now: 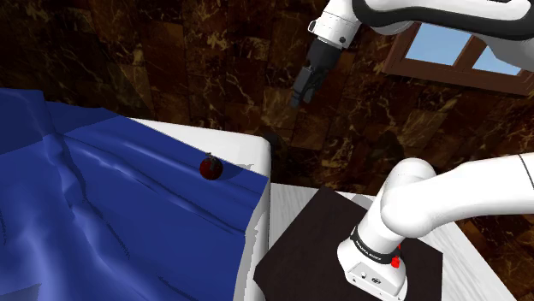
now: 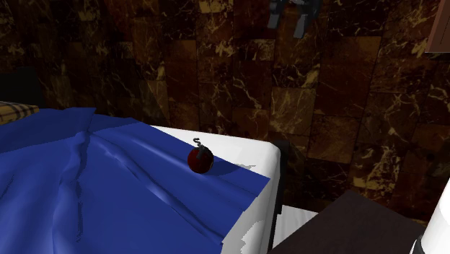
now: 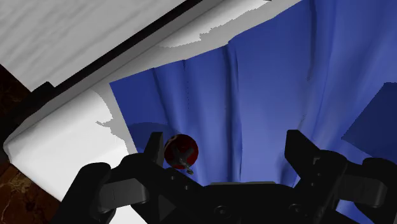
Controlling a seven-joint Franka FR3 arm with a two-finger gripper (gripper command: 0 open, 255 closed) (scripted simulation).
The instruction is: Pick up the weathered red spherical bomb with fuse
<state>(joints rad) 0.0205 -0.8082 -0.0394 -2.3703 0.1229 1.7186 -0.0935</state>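
Wide open and empty, the hand hangs well above the red bomb on the blue bedspread, off-centre toward one finger.

Support: white bed | Cover: rumpled blue blanket spread over it | On blanket, near its corner: dark red round bomb, fuse uppermost

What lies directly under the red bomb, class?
The red bomb rests on a rumpled blue cloth. The cloth covers whatever lies beneath it; a white surface shows past its edge.
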